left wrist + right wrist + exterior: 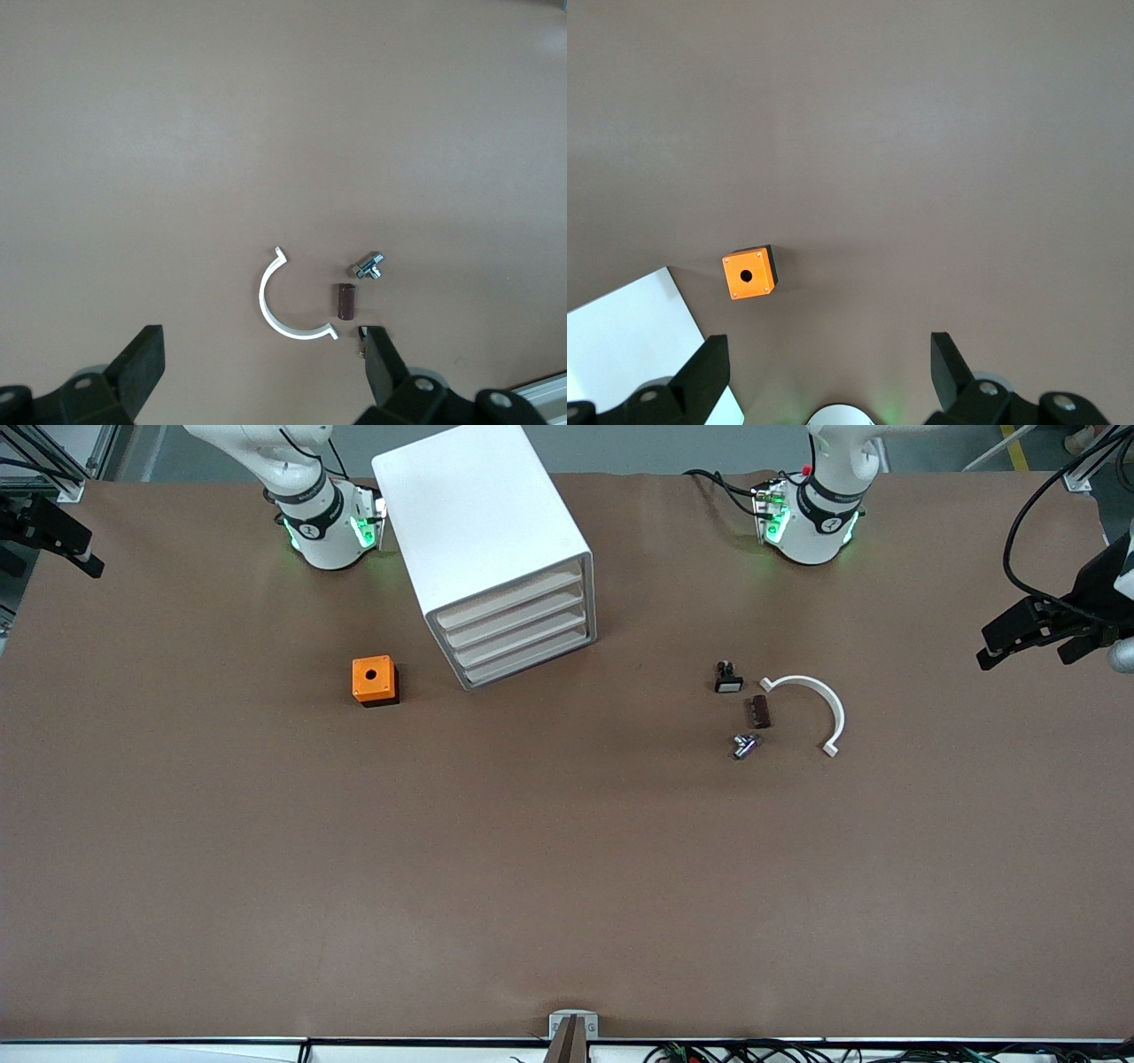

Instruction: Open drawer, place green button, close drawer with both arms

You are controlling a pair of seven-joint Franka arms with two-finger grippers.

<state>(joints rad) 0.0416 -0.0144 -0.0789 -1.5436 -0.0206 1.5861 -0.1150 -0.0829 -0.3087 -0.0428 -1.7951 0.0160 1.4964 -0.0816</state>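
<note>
With both grippers, left (261, 376) and right (828, 376), held spread and empty high over the table, the cabinet (496, 558) well apart from each with all drawers shut, no green button can be made out, so the wrong part risks being grasped.

A robotics lab is suggested; two arm bases (323, 527) are bolted onto a brown-covered desk (567, 886); aluminium framing (53, 460) is seen at the corners; loose cables (797, 1052) are gathered along the edge.
</note>
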